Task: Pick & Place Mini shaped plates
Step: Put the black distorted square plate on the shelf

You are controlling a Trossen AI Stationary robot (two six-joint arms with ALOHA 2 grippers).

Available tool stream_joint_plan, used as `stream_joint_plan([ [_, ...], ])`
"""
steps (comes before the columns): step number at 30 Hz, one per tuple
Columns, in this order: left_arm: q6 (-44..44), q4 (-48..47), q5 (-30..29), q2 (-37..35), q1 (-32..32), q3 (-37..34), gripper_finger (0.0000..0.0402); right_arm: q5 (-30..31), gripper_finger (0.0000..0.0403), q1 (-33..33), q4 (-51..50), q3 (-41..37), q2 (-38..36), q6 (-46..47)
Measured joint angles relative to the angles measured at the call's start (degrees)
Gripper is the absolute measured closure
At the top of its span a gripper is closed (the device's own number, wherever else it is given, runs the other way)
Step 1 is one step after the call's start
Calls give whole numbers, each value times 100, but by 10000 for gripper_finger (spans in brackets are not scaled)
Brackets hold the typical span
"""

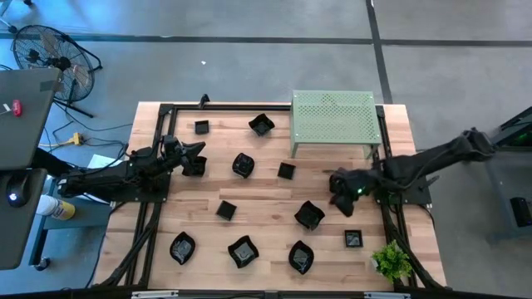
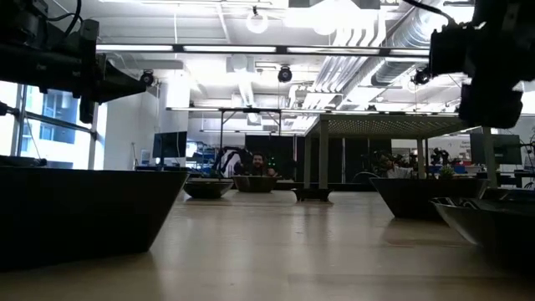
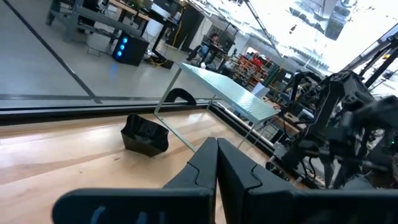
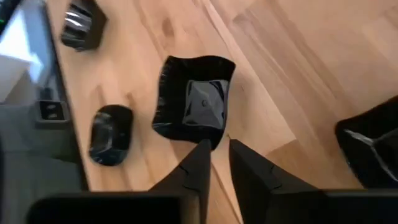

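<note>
Right now the landmark is the pale green perforated stand [image 1: 333,118] at the table's far edge. Largest to smallest:

- Right gripper [image 1: 342,195] hovers in front of the stand's right legs, on the near side. Left gripper [image 1: 195,158] sits well off to the stand's left, beside a small dish there.
- Mini shaped plates [image 1: 243,250] are scattered across the wood in front of and left of the stand, most of them well apart.
- Key relation: the wavy-edged square plate [image 4: 196,99] lies just ahead of the right fingertips in the right wrist view, tips at its near rim, not yet around it. It's roughly square, so no real long axis; a corner points at the claw. Right arm is clearly the nearer one.
- Right fingers nearly closed, narrow gap, nothing held. Left fingers [image 3: 214,165] pressed together, nothing between them.
- No readable brands, labels or writing anywhere.
</note>
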Motion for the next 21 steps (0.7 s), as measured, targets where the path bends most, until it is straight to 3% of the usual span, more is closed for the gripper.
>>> stream_joint_plan([
  [5, 0, -41, -1, 0, 0, 4, 401, 307, 293, 278, 685, 0, 901, 4],
  [10, -2, -113, -1, 0, 0, 11, 401, 358, 280, 306, 1507, 0, 1796, -230],
  [15, -2, -124, 0, 0, 0, 11, 401, 476, 292, 306, 1855, 0, 2412, -300],
  [21, -2, -120, 0, 0, 0, 9, 401, 616, 344, 304, 2049, 2, 2685, -340],
])
